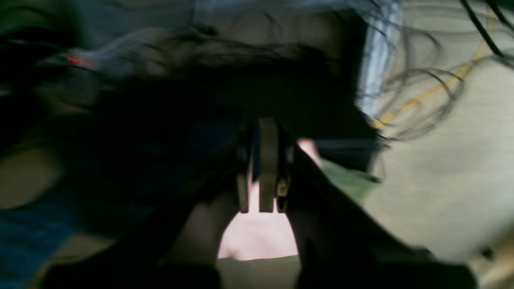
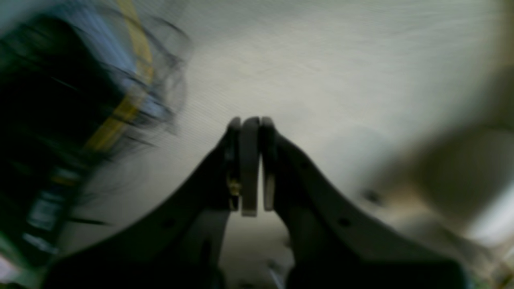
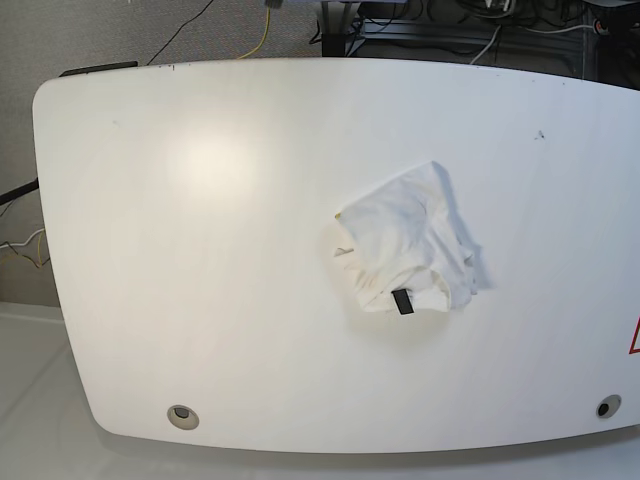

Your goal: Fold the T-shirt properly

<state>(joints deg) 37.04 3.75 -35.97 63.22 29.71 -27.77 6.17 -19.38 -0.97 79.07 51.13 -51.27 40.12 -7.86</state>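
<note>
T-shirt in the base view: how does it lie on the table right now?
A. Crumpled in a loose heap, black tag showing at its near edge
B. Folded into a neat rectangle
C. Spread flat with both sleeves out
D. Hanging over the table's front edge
A: the T-shirt lies bunched and wrinkled right of the table's centre, with its black tag visible at the near edge.

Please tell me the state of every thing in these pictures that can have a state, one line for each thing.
T-shirt: crumpled in a heap on the table, not folded, apart from both grippers.
Black tag: showing at the heap's near edge.
Left gripper: shut, holds nothing.
Right gripper: shut, holds nothing.
Table: white, bearing only the shirt.
</note>
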